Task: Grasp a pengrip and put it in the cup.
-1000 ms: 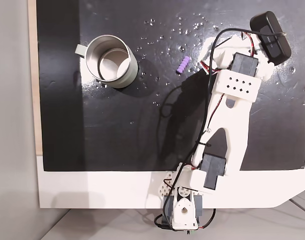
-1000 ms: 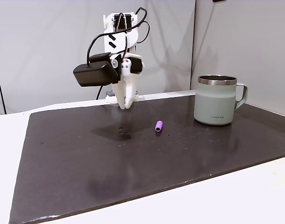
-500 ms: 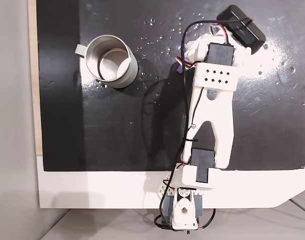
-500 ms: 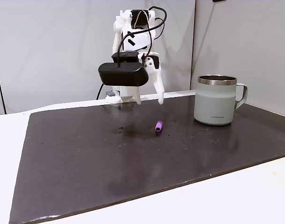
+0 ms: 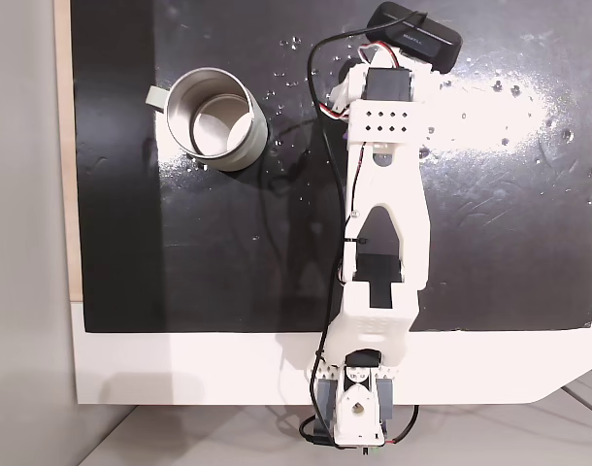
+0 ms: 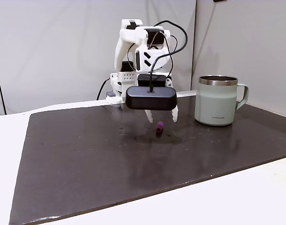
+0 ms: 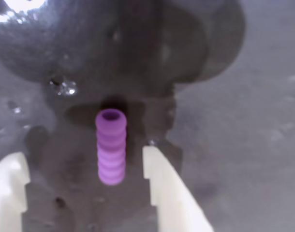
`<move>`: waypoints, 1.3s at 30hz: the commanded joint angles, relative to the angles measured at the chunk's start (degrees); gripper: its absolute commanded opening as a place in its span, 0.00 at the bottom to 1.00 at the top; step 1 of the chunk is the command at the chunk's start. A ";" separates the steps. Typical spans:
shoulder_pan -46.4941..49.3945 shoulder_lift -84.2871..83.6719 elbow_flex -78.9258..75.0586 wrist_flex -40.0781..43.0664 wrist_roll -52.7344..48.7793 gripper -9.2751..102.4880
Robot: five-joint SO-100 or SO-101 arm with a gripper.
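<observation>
Black matting covers the bench point(image 5: 180, 291); one pengrip point(image 7: 111, 147) is straddled by the spread pincer point(image 7: 84, 166), one cup point(image 5: 218, 116) well apart.

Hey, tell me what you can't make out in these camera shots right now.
- Pengrip: from above, the arm covers almost all of it.
- Gripper: in the wrist view the bottom edge cuts off its jaws; in the front view the black camera hides its upper part.
- Cup: its bottom is unseen in the front view, behind its own wall.

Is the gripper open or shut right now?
Open: in the wrist view the gripper fingers stand apart, with the pengrip lying untouched between them.
</observation>
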 commanded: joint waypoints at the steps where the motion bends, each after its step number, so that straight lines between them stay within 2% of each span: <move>1: -0.09 -0.70 -3.52 -1.76 -0.88 0.30; 9: -1.05 4.04 12.48 -10.90 -1.76 0.28; 15: -1.05 11.78 28.83 -21.18 -3.69 0.19; 20: 0.35 12.57 32.17 -23.20 -4.04 0.08; 24: 1.58 12.39 31.46 -23.55 -4.13 0.08; 26: 1.67 12.74 29.00 -21.45 -3.43 0.08; 32: 0.97 10.81 7.91 -5.80 1.41 0.08; 36: 0.35 4.66 -11.87 5.89 4.22 0.08; 39: -1.05 -2.46 -30.94 18.37 6.15 0.08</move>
